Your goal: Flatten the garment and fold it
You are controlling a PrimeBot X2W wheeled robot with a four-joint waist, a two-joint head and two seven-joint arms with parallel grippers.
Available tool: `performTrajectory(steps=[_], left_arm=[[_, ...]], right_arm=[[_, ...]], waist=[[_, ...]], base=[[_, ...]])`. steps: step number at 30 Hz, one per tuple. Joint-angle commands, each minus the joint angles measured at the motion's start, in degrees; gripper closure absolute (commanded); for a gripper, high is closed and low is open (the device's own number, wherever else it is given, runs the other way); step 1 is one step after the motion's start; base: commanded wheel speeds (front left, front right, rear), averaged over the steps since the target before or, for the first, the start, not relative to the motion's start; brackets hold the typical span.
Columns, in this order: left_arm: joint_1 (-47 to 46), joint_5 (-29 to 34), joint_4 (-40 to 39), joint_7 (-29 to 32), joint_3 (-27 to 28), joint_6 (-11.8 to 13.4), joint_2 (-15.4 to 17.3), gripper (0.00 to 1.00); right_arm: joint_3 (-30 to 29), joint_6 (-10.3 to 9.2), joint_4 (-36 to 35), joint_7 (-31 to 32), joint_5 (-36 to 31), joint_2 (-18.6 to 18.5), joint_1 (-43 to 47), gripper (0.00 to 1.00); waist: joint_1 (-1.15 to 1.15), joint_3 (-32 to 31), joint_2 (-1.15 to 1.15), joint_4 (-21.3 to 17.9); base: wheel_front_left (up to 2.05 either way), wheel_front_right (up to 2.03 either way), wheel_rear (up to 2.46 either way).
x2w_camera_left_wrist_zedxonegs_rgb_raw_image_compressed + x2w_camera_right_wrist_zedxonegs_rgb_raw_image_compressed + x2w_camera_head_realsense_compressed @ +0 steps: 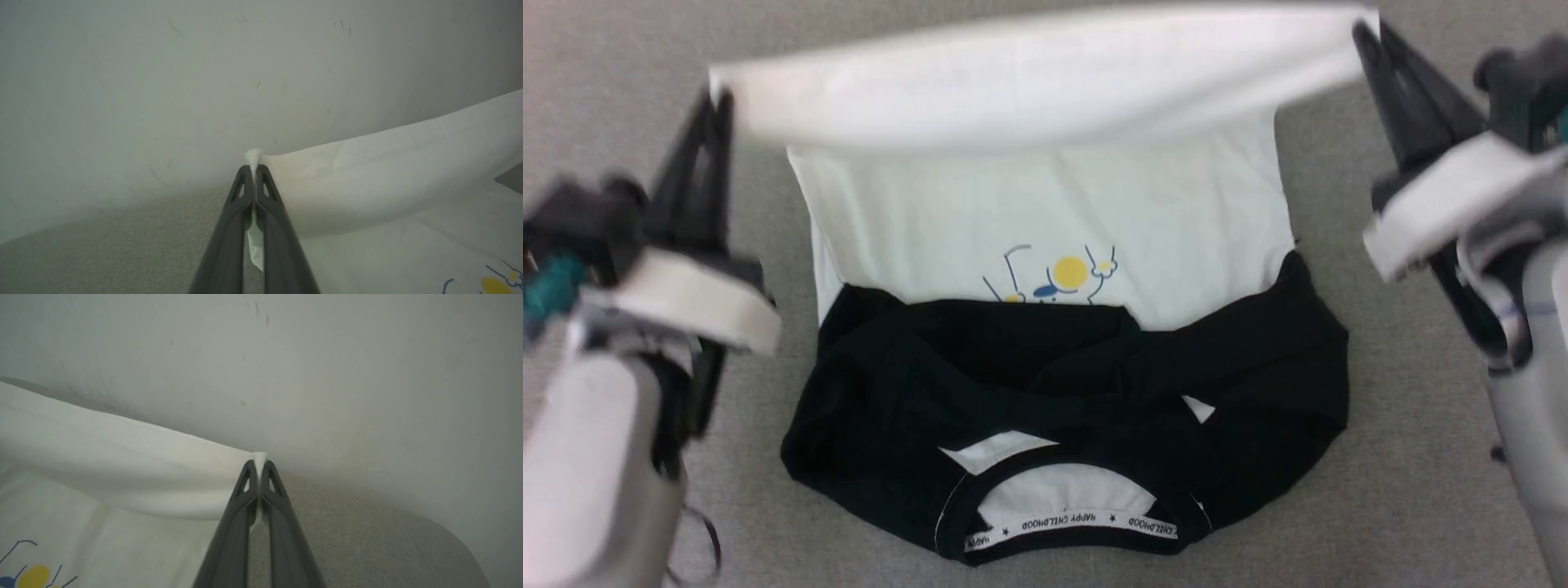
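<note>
Garment hangs lifted between left pincer and right pincer, both clamped on its hem.

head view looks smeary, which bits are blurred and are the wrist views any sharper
Head view: the lifted hem of the garment, the left fingers and the right fingers are smeared, while its black sleeves and collar lettering look fairly crisp. Left wrist view: fingers sharp, background soft and hazy. Right wrist view: the same.

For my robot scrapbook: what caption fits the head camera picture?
The left gripper and right gripper each pinch a corner of the garment, holding its white hem raised.
</note>
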Motion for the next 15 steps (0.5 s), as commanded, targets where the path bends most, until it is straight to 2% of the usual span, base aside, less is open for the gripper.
performTrajectory(steps=[1, 8, 15], left_arm=[[5.17, -0.86, -2.67, -0.19, 0.02, 0.89, -0.41, 1.0], [21.21, -3.51, -9.11, 0.37, -1.4, 3.14, -2.17, 1.0], [30.15, -5.86, -7.78, -0.8, -3.51, 3.44, -4.44, 1.0]], right_arm=[[-1.12, -0.12, -2.69, 0.87, 0.38, -0.6, 4.51, 1.0], [-5.69, -0.12, -11.57, 5.87, 0.07, 0.33, 21.02, 1.0], [-10.23, -0.12, -16.21, 8.25, -1.59, 3.34, 32.6, 1.0]], waist=[[0.02, -8.39, 0.0, 0.74], [0.02, -12.83, 0.0, 1.38], [0.02, -14.17, 0.0, 1.56]], base=[[0.0, 0.0, 0.0], [0.0, 0.0, 0.0], [0.0, 0.0, 0.0]])
